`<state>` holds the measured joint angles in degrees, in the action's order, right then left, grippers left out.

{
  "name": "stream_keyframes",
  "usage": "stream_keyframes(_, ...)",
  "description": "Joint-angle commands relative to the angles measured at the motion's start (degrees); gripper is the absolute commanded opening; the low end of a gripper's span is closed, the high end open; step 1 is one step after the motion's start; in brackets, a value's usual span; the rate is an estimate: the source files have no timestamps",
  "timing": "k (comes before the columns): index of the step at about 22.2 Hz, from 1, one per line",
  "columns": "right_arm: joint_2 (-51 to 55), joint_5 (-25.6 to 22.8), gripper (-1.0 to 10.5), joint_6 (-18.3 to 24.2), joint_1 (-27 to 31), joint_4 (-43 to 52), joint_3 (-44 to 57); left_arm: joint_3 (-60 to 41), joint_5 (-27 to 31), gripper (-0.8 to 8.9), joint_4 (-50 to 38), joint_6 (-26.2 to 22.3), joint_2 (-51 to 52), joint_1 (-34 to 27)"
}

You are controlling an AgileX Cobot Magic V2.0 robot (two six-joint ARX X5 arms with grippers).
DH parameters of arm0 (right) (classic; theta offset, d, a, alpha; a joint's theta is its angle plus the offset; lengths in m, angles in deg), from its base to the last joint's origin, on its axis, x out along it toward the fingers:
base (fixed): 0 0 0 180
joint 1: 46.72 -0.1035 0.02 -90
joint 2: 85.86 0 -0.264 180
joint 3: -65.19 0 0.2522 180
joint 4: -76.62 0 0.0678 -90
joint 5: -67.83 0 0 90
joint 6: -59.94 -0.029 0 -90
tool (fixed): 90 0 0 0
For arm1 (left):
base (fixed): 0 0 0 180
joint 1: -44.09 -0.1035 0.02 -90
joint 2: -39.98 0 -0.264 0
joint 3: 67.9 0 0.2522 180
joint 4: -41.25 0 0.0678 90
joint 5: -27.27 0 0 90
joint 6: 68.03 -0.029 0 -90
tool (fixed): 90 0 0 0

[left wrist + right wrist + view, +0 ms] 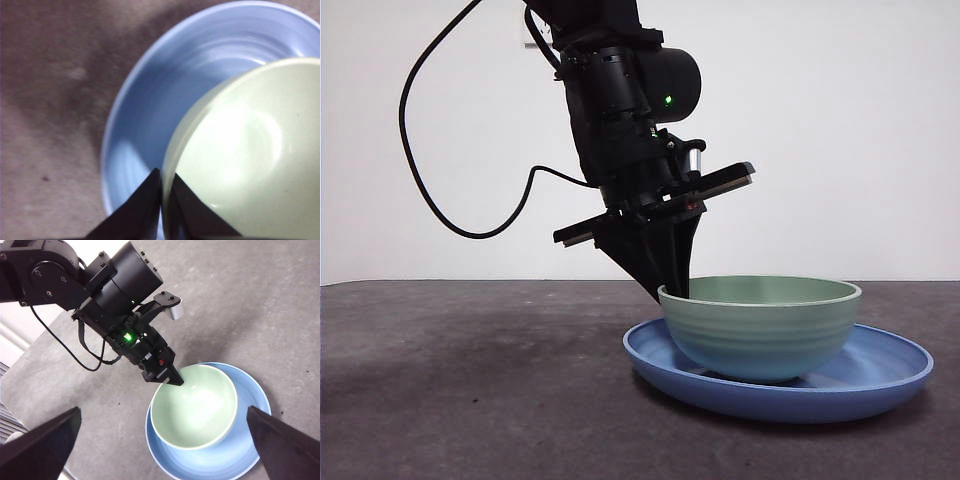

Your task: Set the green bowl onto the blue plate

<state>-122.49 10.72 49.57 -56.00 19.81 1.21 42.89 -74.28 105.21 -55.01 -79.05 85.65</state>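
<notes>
The green bowl point(760, 330) stands upright in the blue plate point(885, 378) on the dark table, a little toward the plate's left side. My left gripper point(672, 285) comes down from above and is shut on the bowl's left rim, one jaw inside and one outside. The left wrist view shows its jaws point(162, 182) pinching the bowl's rim point(250, 150) over the plate point(165, 90). My right gripper point(163, 410) is open and empty high above; its view shows the bowl point(195, 407), the plate point(250, 452) and the left gripper point(172, 380).
The left arm's black cable point(430, 200) loops down at the left. The dark grey tabletop point(470, 380) lies around the plate. A white wall point(840, 120) stands behind.
</notes>
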Motion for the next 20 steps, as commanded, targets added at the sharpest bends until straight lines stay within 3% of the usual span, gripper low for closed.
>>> stream_keyframes(1,-0.3,0.2,6.5,-0.1,-0.1,0.6,-1.0,1.8,0.9,0.18,-0.9,0.5,-1.1,0.7)
stream_keyframes(9,-0.3,0.2,6.5,-0.1,-0.1,0.6,-1.0,1.8,-1.0,0.39,-1.0,1.3,-1.1,1.1)
stream_keyframes(13,-0.3,0.2,6.5,-0.1,-0.1,0.6,-1.0,2.8,-1.0,2.61,0.3,1.7,-1.1,0.8)
stream_keyframes(16,-0.3,0.2,6.5,-0.1,-0.1,0.6,-1.0,5.6,-1.0,4.84,4.1,1.9,-0.1,0.3)
stream_keyframes(20,-0.3,0.2,6.5,-0.1,-0.1,0.5,-1.0,5.7,-0.2,5.06,6.3,0.4,8.0,0.0)
